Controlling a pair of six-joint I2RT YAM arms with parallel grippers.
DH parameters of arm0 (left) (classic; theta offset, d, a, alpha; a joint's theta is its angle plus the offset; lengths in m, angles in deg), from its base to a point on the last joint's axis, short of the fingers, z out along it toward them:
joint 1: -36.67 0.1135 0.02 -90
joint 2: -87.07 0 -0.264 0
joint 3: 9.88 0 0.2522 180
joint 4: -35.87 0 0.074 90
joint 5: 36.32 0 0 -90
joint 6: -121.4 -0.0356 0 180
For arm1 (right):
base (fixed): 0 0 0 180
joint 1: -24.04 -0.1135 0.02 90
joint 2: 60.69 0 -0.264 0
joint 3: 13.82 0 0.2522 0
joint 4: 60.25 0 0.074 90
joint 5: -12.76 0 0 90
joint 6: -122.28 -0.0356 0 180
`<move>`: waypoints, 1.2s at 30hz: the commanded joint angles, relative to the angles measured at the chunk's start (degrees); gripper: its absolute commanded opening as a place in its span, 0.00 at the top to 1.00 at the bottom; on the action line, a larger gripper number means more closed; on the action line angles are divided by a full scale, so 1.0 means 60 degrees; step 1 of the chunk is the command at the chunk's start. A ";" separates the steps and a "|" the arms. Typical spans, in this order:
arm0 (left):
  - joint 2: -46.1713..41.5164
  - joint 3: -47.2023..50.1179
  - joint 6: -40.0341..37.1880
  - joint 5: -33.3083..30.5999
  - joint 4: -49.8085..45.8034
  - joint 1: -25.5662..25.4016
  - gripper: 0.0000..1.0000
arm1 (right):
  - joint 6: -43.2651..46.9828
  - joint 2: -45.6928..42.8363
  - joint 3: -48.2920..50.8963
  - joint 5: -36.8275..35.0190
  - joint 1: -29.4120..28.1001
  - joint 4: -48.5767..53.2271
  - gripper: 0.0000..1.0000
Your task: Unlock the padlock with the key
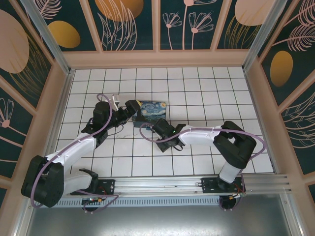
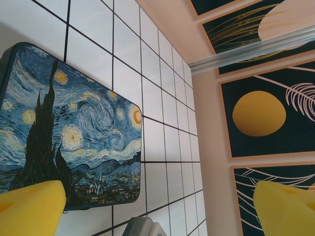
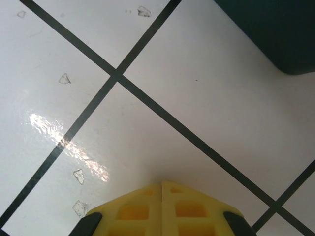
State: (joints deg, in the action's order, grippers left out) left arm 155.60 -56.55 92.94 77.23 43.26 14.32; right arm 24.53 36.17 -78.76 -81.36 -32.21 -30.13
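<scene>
The key could stay behind if we lift, as our right gripper (image 3: 162, 189) looks shut on nothing, our left gripper (image 2: 157, 209) gaping open.

Left arm (image 1: 74, 147): we record it bent at the elbow, white forearm reaching forward and rightward from its base. Left gripper (image 1: 132, 110): jaws spread wide; in the wrist view we count two yellow fingers (image 2: 30, 209), one at each lower corner, well apart. Right arm (image 1: 209, 135): we record the dark elbow raised, white forearm stretched leftward, wrist tipped downward. Right gripper (image 1: 150, 129): we find it fully closed, its yellow fingertips (image 3: 142, 211) pressed together along one thin seam, pointing down.
</scene>
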 commanded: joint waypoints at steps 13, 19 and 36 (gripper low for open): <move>-0.0128 0.0245 -0.0092 0.0138 0.0125 -0.0025 0.02 | -0.3449 -0.3372 0.1930 0.0407 0.0498 -0.2489 1.00; -0.0055 0.0672 0.1335 0.0839 0.1569 -0.0025 0.03 | -0.4952 -0.4629 0.2215 -0.0196 0.0491 -0.3725 1.00; 0.0023 0.1172 0.4855 0.1199 0.5011 -0.0033 0.28 | -0.9627 -0.4681 0.2468 -0.3210 0.0134 -0.7842 1.00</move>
State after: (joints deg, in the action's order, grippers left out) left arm 155.05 -49.97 118.78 82.85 66.10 14.32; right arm -26.92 6.68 -61.84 -95.33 -30.73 -71.92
